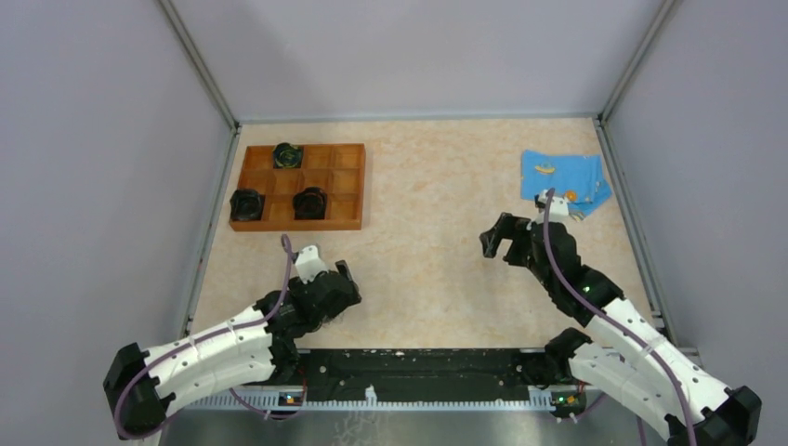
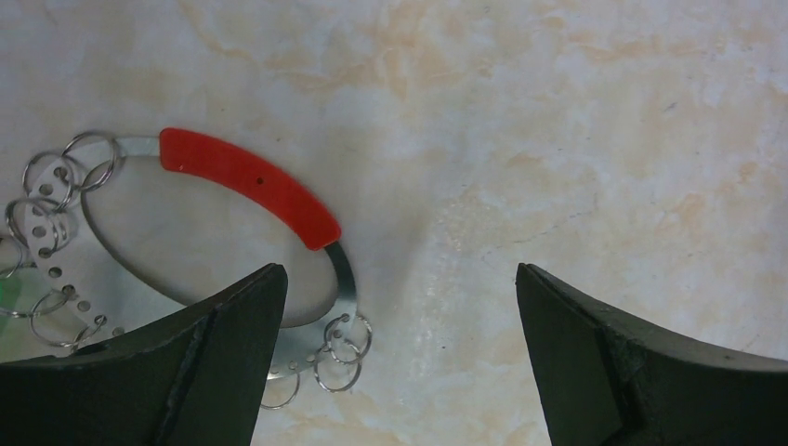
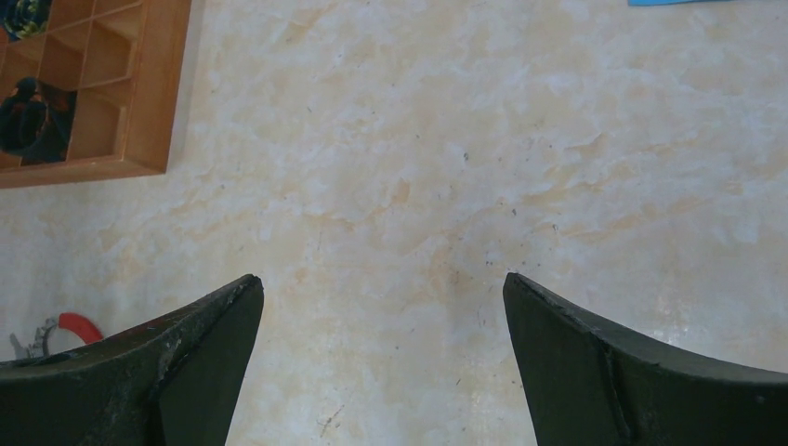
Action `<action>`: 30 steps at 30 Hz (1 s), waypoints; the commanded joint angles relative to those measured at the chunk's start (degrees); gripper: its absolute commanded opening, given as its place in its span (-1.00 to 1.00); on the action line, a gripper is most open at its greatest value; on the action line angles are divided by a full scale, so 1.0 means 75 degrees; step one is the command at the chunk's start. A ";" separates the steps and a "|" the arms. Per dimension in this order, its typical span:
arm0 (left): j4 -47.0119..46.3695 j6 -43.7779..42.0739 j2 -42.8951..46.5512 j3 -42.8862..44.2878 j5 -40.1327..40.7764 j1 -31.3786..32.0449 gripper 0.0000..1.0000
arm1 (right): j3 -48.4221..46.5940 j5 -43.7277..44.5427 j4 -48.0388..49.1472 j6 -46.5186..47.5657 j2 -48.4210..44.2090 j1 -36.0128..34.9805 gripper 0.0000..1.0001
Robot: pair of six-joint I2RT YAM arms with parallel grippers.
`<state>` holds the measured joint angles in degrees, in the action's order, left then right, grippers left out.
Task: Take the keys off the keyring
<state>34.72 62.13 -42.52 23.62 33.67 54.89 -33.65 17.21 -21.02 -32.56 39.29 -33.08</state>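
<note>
Keyring, thin flat grey metal, curved red section, left tool wide, right tool wide

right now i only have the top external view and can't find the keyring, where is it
Observer: The left wrist view shows the keyring flat on the table below the left end effector, partly hidden behind one finger.
Operator: is anything gripped yet
Observer: No. The jaws stand open with only bare table between them, and the ring lies off to one side.
Operator: see any keys
Observer: Not clearly. Small split rings hang on the band, and a green glint at that picture's left edge may be a key head.
</note>
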 commanded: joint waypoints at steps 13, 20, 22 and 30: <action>-0.2557 -0.0170 -0.0447 -0.1275 -0.0959 -0.0499 0.97 | 0.0070 -0.0508 0.0323 0.0022 -0.0043 0.0060 0.98; -0.6155 -0.1281 -0.2479 -0.1346 -0.3509 -0.0359 0.98 | 0.0054 -0.0385 0.0091 0.0008 -0.0237 0.0056 0.98; -0.6844 -0.1432 -0.3736 -0.0823 -0.3840 0.0206 0.97 | 0.0035 -0.0287 -0.0014 -0.0011 -0.0322 0.0053 0.98; -0.6122 -0.1536 -0.5514 0.1245 -0.3020 0.1939 0.97 | 0.0098 -0.0072 -0.0355 -0.0098 -0.0528 0.0062 0.98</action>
<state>-15.11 50.87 -84.90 32.71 10.61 67.83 -32.51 15.53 -22.92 -32.64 35.97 -33.08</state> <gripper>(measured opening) 0.986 0.988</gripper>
